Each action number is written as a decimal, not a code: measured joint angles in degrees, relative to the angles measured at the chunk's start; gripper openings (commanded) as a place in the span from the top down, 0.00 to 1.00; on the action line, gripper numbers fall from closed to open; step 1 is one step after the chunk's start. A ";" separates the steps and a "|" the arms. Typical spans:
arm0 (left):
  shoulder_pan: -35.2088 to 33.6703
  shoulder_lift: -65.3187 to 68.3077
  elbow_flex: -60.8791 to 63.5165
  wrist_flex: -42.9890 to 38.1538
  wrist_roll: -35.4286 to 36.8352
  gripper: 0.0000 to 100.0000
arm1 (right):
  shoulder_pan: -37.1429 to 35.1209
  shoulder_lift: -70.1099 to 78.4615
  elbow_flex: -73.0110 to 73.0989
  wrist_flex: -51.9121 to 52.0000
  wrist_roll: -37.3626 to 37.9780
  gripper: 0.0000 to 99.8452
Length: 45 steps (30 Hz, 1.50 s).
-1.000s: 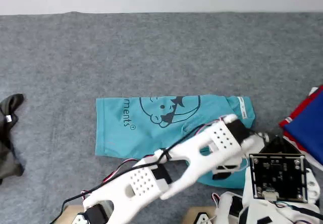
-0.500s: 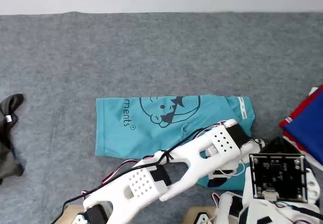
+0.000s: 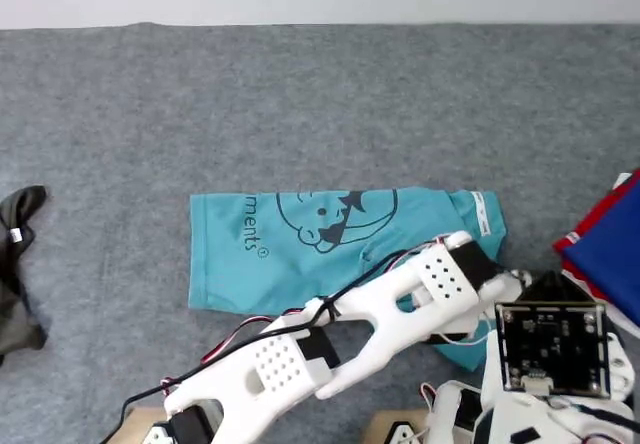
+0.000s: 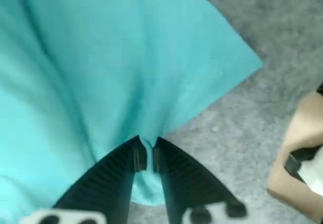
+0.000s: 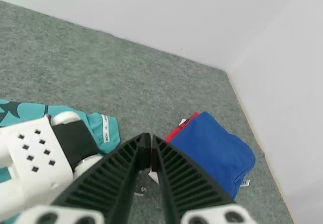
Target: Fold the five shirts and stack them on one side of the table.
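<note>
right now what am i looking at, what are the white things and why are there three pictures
Those are two small white robot arms, side by side at a grey table. One picture looks down from above. The other two come from a camera on each arm's wrist, looking along its black claw. The left claw is pinched shut on a corner of a teal shirt that lies flat mid-table. The right claw is shut on nothing. Some blue and red shirts lie at the right edge and a dark garment at the left.
</note>
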 measured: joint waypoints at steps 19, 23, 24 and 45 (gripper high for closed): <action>-14.51 0.00 -9.14 -1.14 -1.41 0.85 | 0.00 -0.18 0.53 0.00 0.00 0.99; -17.23 0.00 -9.14 -2.90 -1.49 0.79 | 0.00 -0.18 0.53 0.00 0.00 0.99; -17.85 0.00 -9.14 -3.52 -1.58 0.79 | 0.00 -0.18 0.53 0.00 0.00 0.99; -23.21 5.98 -31.38 0.00 -2.73 0.79 | 0.00 -3.69 0.53 0.26 0.00 0.99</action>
